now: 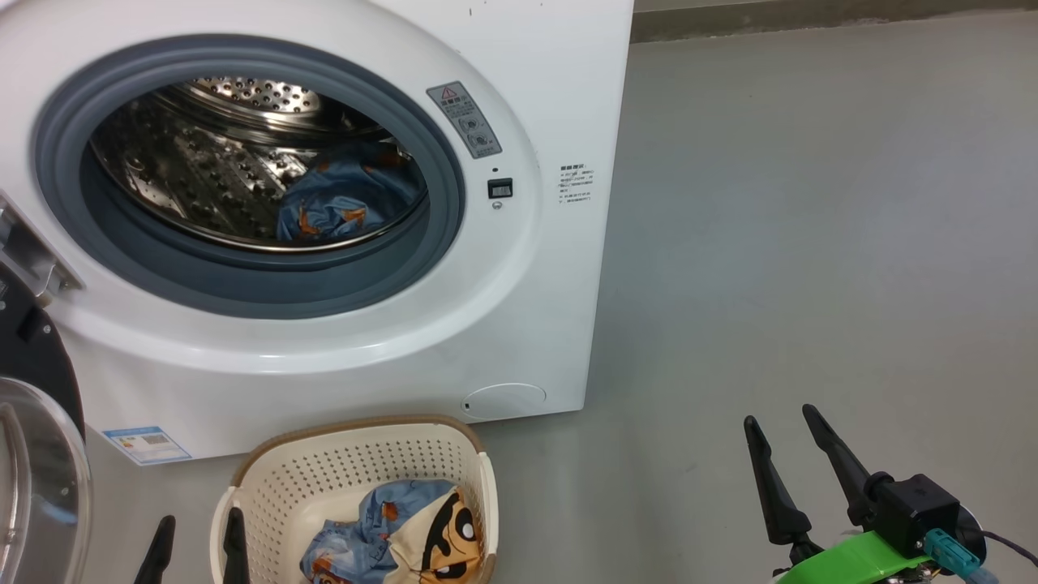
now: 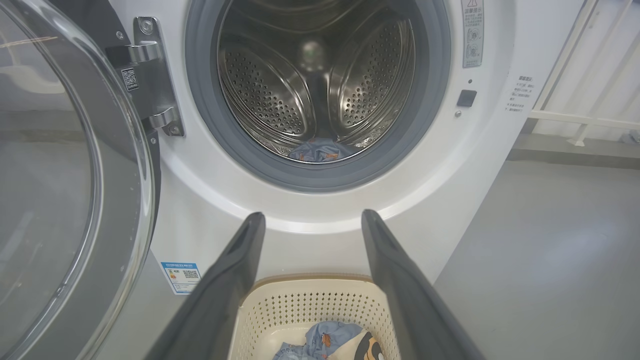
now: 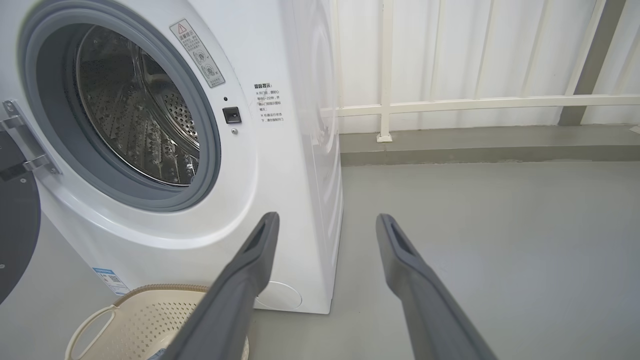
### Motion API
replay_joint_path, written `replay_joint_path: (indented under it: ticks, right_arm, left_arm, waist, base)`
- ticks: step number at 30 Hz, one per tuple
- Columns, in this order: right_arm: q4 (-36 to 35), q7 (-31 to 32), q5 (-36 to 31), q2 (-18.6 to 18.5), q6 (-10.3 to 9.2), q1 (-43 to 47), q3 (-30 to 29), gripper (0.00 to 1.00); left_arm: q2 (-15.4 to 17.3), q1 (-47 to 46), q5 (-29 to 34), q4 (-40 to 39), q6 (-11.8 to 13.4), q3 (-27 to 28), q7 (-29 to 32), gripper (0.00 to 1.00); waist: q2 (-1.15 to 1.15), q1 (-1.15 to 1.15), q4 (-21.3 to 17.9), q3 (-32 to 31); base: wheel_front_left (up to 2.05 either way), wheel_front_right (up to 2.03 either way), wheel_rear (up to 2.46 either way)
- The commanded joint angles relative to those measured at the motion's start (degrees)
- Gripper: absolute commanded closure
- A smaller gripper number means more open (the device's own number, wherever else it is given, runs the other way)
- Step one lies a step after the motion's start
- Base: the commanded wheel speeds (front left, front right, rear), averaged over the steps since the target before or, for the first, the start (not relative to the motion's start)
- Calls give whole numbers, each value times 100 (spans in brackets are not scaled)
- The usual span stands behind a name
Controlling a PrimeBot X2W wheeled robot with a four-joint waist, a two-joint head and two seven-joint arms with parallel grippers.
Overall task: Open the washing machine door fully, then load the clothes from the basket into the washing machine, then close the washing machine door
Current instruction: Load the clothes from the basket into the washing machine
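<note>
The white washing machine (image 1: pixel 519 308) stands with its door (image 1: pixel 32 454) swung wide open to the left. One piece of light blue clothes (image 1: pixel 349 203) lies in the steel drum. The cream basket (image 1: pixel 357 454) sits on the floor before the machine and holds more clothes (image 1: pixel 405 535) with an orange and black face. My left gripper (image 1: pixel 200 527) is open and empty, with one finger over the basket's left rim. In the left wrist view, the left gripper (image 2: pixel 314 215) points at the drum above the basket (image 2: pixel 310 300). My right gripper (image 1: pixel 780 418) is open and empty over the floor, right of the machine.
Grey floor (image 1: pixel 811 243) stretches to the right of the machine. A white railing (image 3: pixel 450 102) and a low grey kerb (image 3: pixel 475 145) run along the wall behind. The door's metal hinge (image 2: pixel 150 75) juts out at the drum's left side.
</note>
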Motion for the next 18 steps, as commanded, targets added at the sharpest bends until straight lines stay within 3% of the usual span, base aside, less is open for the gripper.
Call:
replay_joint_path:
  ticks: [1,18]
  right_arm:
    - [-145,-27,-9,-4,9,-57,141,0]
    - [-260,-27,80,-4,9,-183,275,0]
  left_arm:
    - [22,-110,-29,-99,-1,155,-36,0]
    - [22,-393,-197,44,-148,-17,-36,0]
  waist:
    - [0,0,-1,6]
    - [0,0,-18,624]
  base:
    - [0,0,0]
    - [0,0,0]
